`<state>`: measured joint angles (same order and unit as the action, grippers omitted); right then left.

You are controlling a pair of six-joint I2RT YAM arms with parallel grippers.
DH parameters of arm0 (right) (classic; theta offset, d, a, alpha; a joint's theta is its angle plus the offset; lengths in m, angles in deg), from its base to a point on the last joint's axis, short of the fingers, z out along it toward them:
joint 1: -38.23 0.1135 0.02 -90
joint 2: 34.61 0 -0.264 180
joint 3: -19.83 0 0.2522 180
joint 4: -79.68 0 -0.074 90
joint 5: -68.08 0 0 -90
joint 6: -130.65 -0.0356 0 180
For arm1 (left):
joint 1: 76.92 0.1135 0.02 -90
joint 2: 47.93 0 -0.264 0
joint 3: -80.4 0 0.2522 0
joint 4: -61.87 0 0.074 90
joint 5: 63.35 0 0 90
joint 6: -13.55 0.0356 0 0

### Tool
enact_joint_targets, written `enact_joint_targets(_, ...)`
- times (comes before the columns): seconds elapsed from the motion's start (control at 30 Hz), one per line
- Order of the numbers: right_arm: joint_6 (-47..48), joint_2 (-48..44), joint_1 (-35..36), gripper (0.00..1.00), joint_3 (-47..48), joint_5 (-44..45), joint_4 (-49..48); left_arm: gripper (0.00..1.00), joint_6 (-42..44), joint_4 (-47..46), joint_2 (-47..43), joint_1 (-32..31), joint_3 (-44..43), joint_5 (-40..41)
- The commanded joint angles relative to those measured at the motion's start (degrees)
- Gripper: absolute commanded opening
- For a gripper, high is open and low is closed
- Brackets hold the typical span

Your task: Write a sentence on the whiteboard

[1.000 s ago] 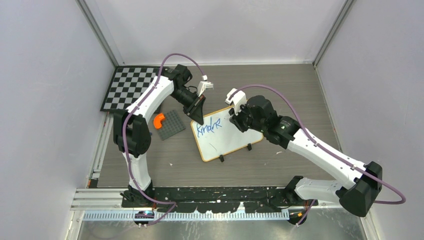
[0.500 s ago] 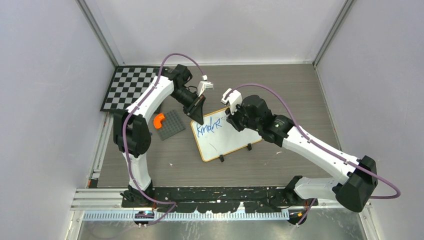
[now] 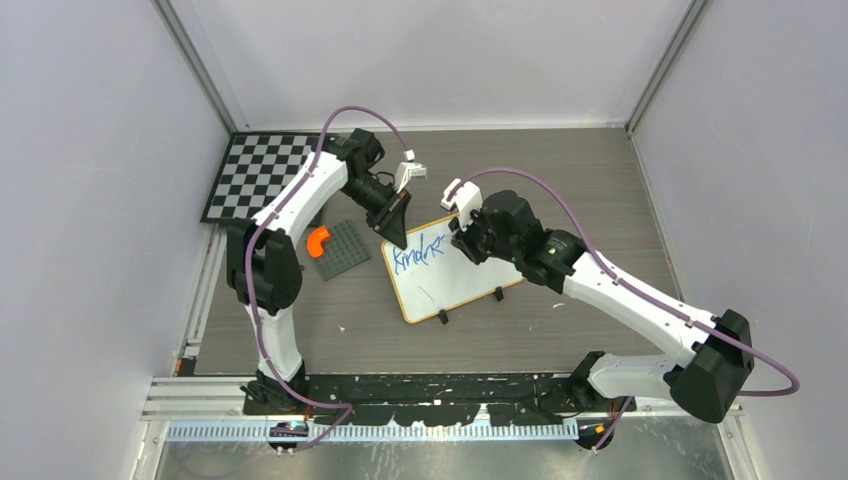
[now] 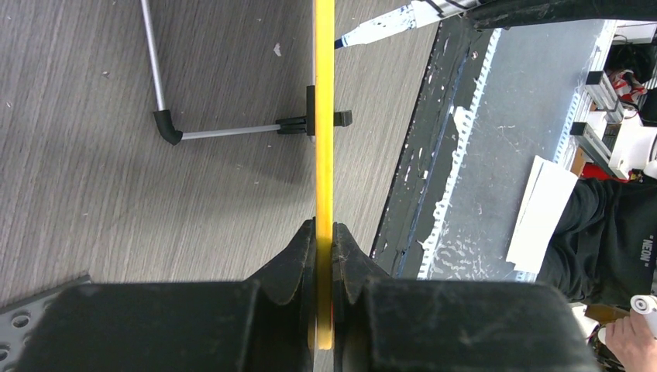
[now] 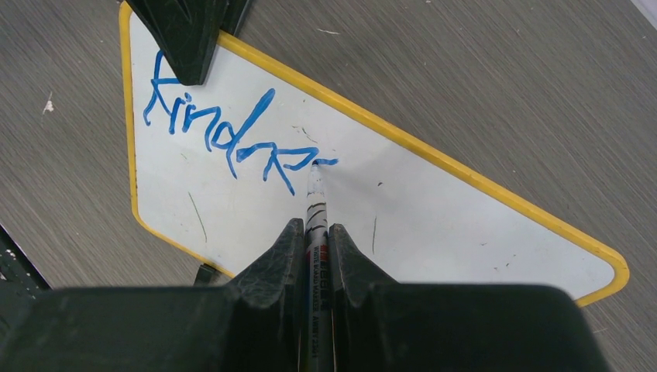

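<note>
One grey worktop (image 3: 600,180) is carrying everything. Two arms are reaching over it: the left arm (image 3: 300,200) is bending in from nine o'clock, and the right arm (image 3: 620,295) is stretching in from four o'clock. One whiteboard (image 3: 455,285) is standing propped up at the worktop's centre, with two black feet showing on its six o'clock edge. One checkerboard (image 3: 255,175) is lying at ten o'clock of it, well apart. One grey studded plate (image 3: 345,250) is sitting just beside it at nine o'clock, with one orange elbow piece (image 3: 317,241) at the plate's ten o'clock edge. The left claw (image 4: 324,232) is pinching the board's frame at its eleven o'clock corner, hiding that corner from above. The right claw (image 5: 315,232) is gripping one marker (image 5: 314,194). The marker's tip is touching the board at the end of the sentence (image 5: 225,136), one blue line beginning "kind".
</note>
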<state>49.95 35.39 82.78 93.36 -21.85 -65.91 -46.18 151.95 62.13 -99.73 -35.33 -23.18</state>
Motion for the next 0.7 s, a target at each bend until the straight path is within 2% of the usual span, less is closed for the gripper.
enact_joint_targets(0.0, 1.5, -1.0, 0.0, 0.0, -1.7, 1.6, -1.0, 0.0, 0.4, 0.6, -0.7, -1.1, -0.7, -2.1)
enact_joint_targets(0.33, 2.6, -2.9, -0.4, 0.0, -3.4, 4.1, -0.1, 0.0, 0.1, 0.6, -0.7, -1.1, -0.7, -2.0)
enact_joint_targets(0.67, 0.5, -0.7, 0.7, 0.0, -2.2, -1.7, -0.2, 0.0, 0.0, 0.3, -0.7, -1.1, -0.7, -1.9)
